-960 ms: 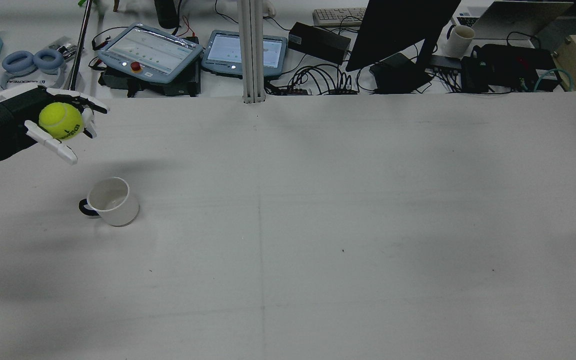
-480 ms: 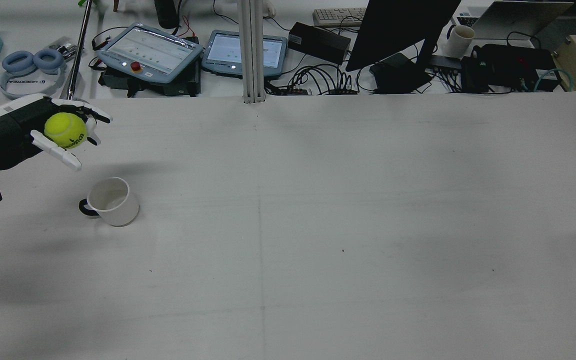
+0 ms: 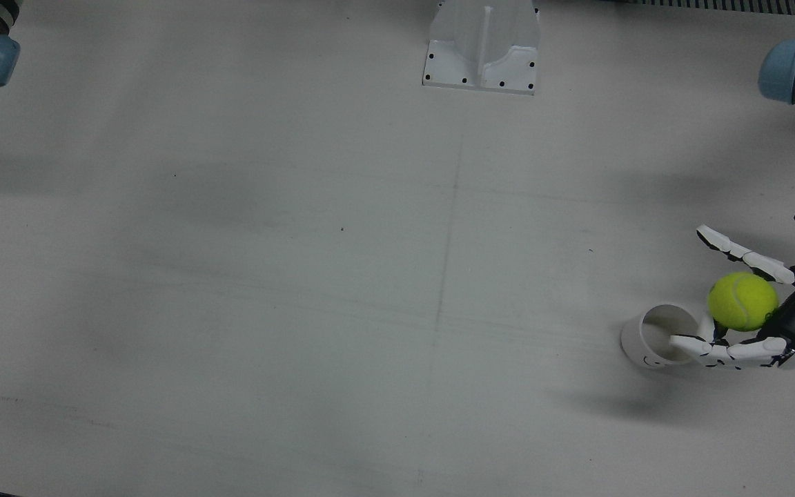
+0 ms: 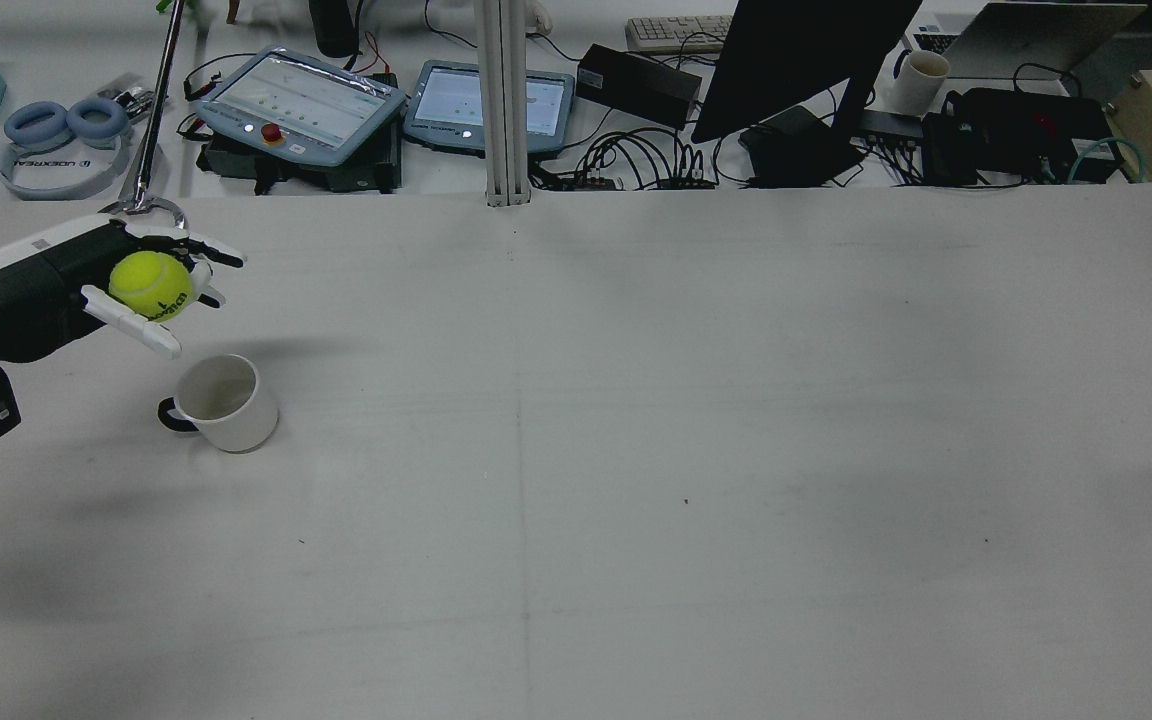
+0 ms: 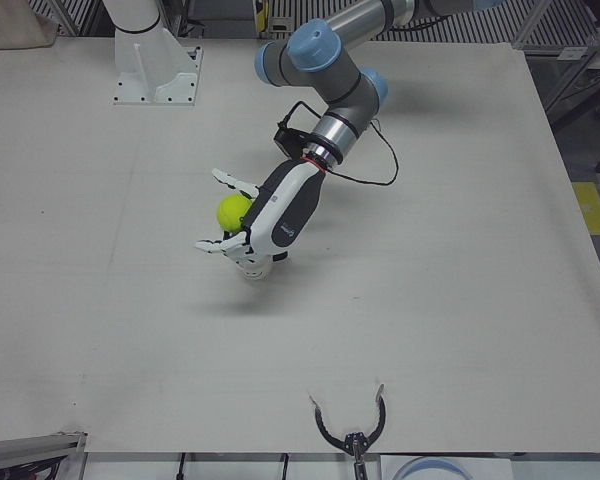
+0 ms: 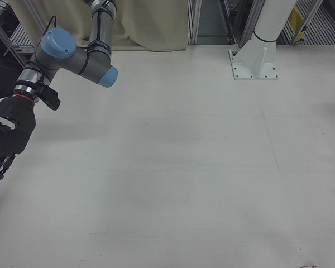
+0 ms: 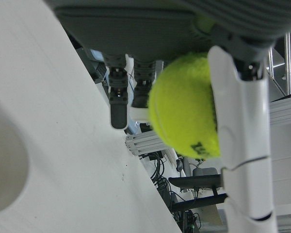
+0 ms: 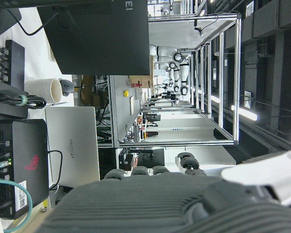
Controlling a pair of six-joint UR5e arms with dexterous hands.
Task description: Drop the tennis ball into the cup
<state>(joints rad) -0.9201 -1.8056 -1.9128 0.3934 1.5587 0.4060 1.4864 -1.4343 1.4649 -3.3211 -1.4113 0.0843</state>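
Note:
A yellow-green tennis ball (image 4: 149,285) sits in my left hand (image 4: 86,280), which is shut on it and held above the table. The white cup (image 4: 219,402) with a dark handle stands upright just below and right of the hand in the rear view. From above, the ball (image 3: 742,301) is beside the cup (image 3: 654,336) rather than over its mouth, and one finger crosses the rim. The left-front view has the hand (image 5: 275,210) covering most of the cup (image 5: 258,270). My right hand (image 6: 3,139) hangs at the far side, fingers straight, holding nothing.
Behind the table's far edge are teach pendants (image 4: 301,100), a monitor (image 4: 796,60), cables and headphones (image 4: 61,125). A metal pole (image 4: 158,100) rises near the left hand. The white pedestal (image 3: 484,45) stands mid-table on the robot's side. A black claw tool (image 5: 350,435) lies at the operators' edge.
My left hand has carried the ball down and to the right in the rear view, closer to the cup. The cup has not moved.

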